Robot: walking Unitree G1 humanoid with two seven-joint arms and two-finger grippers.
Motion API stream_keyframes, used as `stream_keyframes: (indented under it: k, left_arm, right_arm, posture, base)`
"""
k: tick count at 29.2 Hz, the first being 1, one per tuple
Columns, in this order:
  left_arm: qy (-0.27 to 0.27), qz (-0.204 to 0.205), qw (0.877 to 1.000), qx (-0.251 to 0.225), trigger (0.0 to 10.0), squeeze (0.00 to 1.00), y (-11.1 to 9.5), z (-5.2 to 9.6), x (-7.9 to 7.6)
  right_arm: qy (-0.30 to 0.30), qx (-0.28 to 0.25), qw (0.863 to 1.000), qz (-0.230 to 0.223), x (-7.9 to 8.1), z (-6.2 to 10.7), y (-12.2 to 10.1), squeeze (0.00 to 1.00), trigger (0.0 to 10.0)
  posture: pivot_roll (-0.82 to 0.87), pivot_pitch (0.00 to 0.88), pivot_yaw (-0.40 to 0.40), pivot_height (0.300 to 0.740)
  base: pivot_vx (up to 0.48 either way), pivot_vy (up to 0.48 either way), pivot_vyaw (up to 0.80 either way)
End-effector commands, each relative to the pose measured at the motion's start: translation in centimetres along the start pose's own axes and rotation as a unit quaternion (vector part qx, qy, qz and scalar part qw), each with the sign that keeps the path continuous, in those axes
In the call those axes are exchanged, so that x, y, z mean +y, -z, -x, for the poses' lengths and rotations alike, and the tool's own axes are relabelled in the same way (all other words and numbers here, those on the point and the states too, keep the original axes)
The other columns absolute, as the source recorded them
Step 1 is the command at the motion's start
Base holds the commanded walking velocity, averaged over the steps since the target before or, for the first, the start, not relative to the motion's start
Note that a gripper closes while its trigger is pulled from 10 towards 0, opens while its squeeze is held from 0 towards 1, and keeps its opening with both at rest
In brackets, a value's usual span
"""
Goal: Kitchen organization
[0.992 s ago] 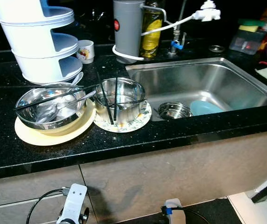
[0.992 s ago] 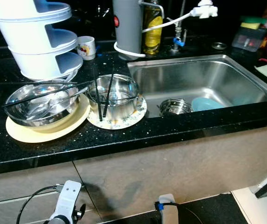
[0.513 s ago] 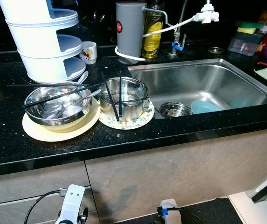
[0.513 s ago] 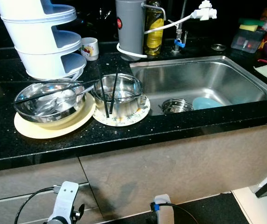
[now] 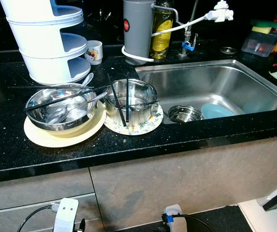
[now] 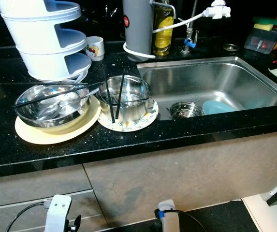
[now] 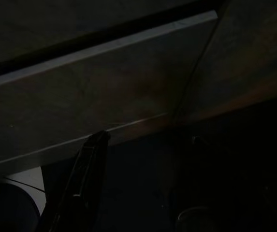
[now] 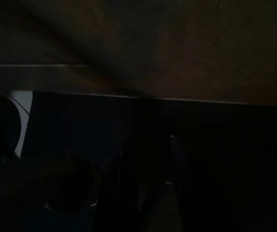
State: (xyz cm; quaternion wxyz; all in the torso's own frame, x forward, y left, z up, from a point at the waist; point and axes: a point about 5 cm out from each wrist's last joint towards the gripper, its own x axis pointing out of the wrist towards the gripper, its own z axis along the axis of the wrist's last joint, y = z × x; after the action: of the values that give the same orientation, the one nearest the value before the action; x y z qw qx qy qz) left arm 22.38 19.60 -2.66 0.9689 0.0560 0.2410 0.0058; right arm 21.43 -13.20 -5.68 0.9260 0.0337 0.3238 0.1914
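A wide steel bowl (image 5: 61, 106) holding spoons and a chopstick rests on a pale yellow plate (image 5: 46, 137) on the black counter. Beside it a deeper steel bowl (image 5: 131, 99) with black chopsticks (image 5: 120, 104) stands on a floral plate (image 5: 138, 128). In the steel sink (image 5: 215, 79) lie a small steel bowl (image 5: 185, 113) and a light blue dish (image 5: 219, 110). Both arms hang idle low before the cabinet, left arm (image 5: 65, 216), right arm (image 5: 176, 220). In the dark wrist views, my left gripper (image 7: 143, 145) and right gripper (image 8: 148, 145) face the cabinet front.
A white tiered rack (image 5: 46, 43) stands at the back left with a small mug (image 5: 94, 51) beside it. A grey canister (image 5: 138, 26), an oil bottle (image 5: 161, 31) and the faucet (image 5: 189, 34) sit behind the sink. A sponge container (image 5: 261, 41) is at far right.
The whole picture has shifted a little, so the camera has moved. The dishes keep their places. My left arm sits lower in the eye views.
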Motion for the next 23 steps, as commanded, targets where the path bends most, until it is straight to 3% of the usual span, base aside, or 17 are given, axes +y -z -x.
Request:
stream_keyframes:
  k: [1, 6, 23]
  left_arm:
    - [-0.005, -0.001, 0.999, 0.033, 10.0, 0.0, 1.3, 0.3, 0.1]
    - [-0.012, 0.004, 0.997, 0.072, 10.0, 0.0, 1.6, -0.4, -0.4]
    - [-0.006, 0.003, 0.997, 0.083, 10.0, 0.0, 1.3, -1.1, -0.8]
  right_arm:
    - [0.001, 0.011, 1.0, -0.005, 0.2, 0.2, 0.7, 0.0, 10.0]
    - [0.016, 0.019, 1.0, -0.009, 0.1, 0.2, 1.0, 0.0, 10.0]
    - [0.016, 0.021, 1.0, -0.012, 0.0, 0.2, 1.0, 0.0, 10.0]
  posture:
    - [-0.03, 0.133, -0.039, 0.74]
    - [-0.03, 0.141, -0.037, 0.74]
    - [-0.03, 0.15, -0.04, 0.74]
  base:
    - [0.0, 0.0, 0.0]
    - [0.0, 0.0, 0.0]
    - [0.0, 0.0, 0.0]
